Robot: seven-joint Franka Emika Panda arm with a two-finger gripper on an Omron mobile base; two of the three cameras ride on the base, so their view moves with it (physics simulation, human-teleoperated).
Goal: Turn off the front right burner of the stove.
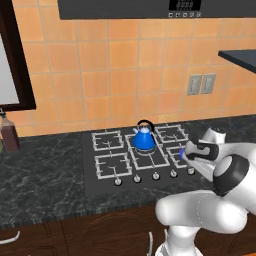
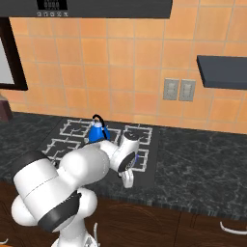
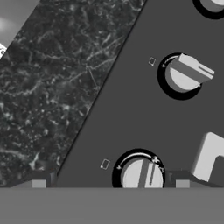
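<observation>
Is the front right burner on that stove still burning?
Yes, lit: a bit of blue flame shows at the front right burner, beside the robot's wrist.

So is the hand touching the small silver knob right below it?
Cannot tell. In the hand view the fingertips flank the small silver knob, contact hidden at the frame's bottom.

We see the black stove (image 1: 100, 172) under our pincer (image 3: 107, 183), its front right burner (image 1: 181, 155) just beyond, blue-lit.

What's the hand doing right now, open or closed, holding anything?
Hand: open, holding nothing; its fingertips sit either side of a stove knob, not closed on it.
</observation>
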